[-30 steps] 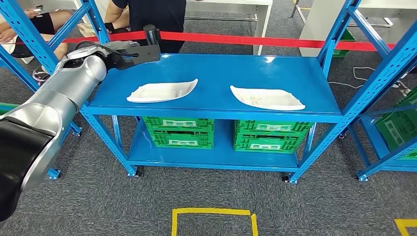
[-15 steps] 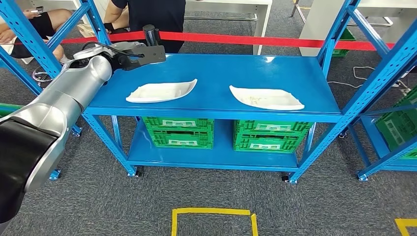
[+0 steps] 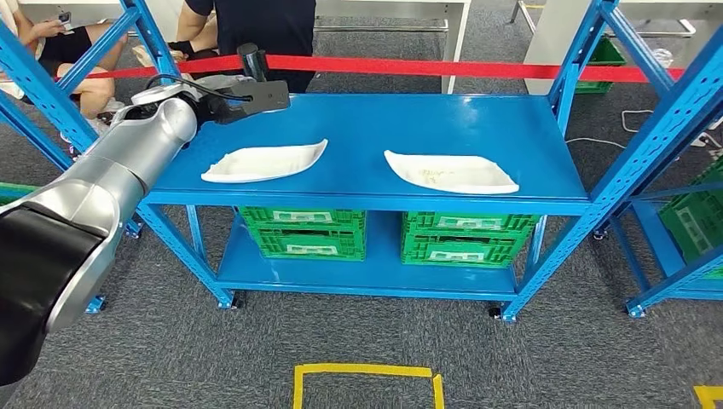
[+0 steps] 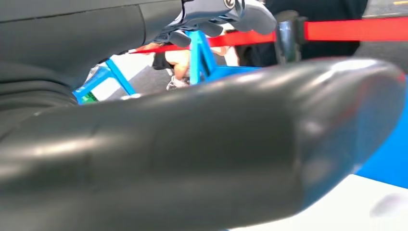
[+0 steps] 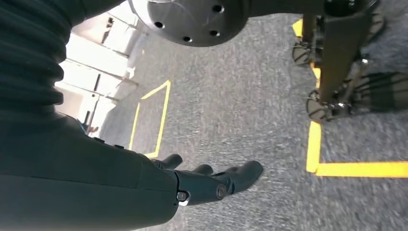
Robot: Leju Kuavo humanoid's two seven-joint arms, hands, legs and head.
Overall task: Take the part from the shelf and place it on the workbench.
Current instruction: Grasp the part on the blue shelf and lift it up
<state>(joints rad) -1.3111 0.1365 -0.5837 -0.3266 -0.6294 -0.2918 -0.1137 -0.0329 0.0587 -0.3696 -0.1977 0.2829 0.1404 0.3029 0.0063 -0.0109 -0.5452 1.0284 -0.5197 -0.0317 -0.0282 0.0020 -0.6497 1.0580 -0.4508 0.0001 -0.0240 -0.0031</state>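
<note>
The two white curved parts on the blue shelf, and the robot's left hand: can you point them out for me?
White curved part nearer the left hand [image 3: 263, 161], head view, middle of its shallow top.
White curved part on the other side [image 3: 449, 173], head view, its centre.
Left hand [image 3: 249, 94], head view, flat dark palm above the blue shelf's back edge.

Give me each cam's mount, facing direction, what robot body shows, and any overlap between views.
Head view: high on the body, looking forward and down at the blue shelf with two white parts; left arm reaches in.
Left wrist view: behind the left hand, facing across the shelf toward the red tape; thumb looms large.
Right wrist view: on the hanging arm, facing the carpet; right hand with its fingers apart.
Shared: head and left wrist views both catch the red tape.
</note>
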